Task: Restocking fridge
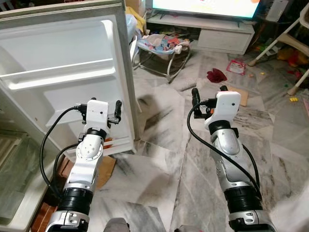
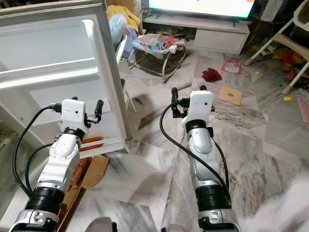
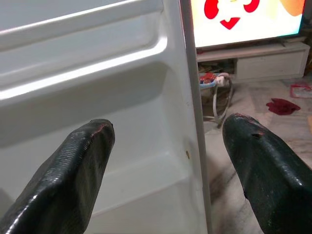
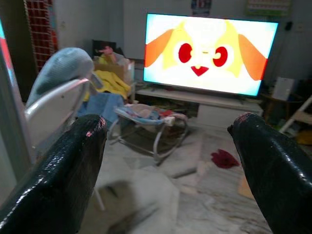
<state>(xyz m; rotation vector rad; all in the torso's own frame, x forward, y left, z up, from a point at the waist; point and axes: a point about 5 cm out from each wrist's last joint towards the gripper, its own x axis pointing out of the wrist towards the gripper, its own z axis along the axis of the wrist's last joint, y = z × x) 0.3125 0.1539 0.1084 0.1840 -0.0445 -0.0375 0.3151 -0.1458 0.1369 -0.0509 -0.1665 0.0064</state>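
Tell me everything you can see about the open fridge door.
The fridge door is swung wide open on the robot's left, showing its white moulded plastic inner side with a grey edge. A shelf rail crosses its upper part and a lower shelf sits near the bottom; the upper one looks empty, the lower one holds something orange. Its bottom edge hangs just above the marbled floor. The left gripper, fingers apart, is raised in front of it without touching it.

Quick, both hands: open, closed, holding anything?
Left hand: open, empty, at the fridge door.
Right hand: open, empty, over the floor.
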